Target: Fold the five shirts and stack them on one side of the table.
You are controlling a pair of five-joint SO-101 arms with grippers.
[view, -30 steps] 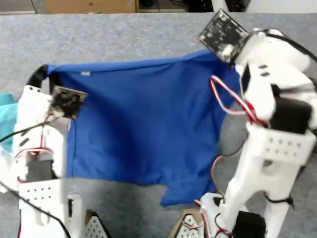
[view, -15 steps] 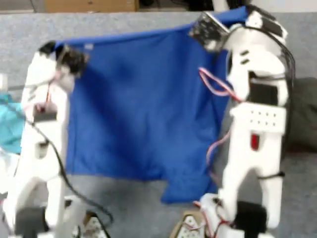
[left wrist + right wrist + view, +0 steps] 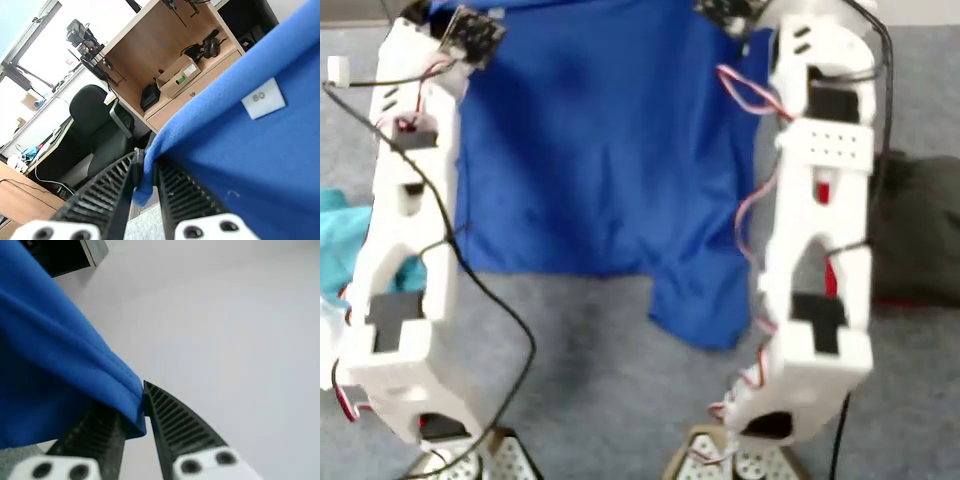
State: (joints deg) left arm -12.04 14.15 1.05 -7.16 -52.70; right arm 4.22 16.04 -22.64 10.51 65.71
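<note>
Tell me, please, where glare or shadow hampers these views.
Left wrist view: the window behind is blown out white, yet the blue shirt and left gripper stay well lit. Right wrist view: the background is a bright blank; the right gripper has one finger shaded under the cloth. High view: even light on the table, no glare.

blue shirt (image 3: 590,150): plain bright blue, held up by its top edge and hanging spread out; one sleeve trails at the lower right over the table (image 3: 600,390)
grip: left gripper (image 3: 145,162) and right gripper (image 3: 141,397) each pinch a top corner, fabric between the jaws
tag (image 3: 263,98): small, white, on the blue fabric near the left-held corner
teal shirt (image 3: 338,235): crumpled at the table's left edge, partly hidden
dark shirt (image 3: 920,225): crumpled heap at the right edge, apart from blue shirt
</note>
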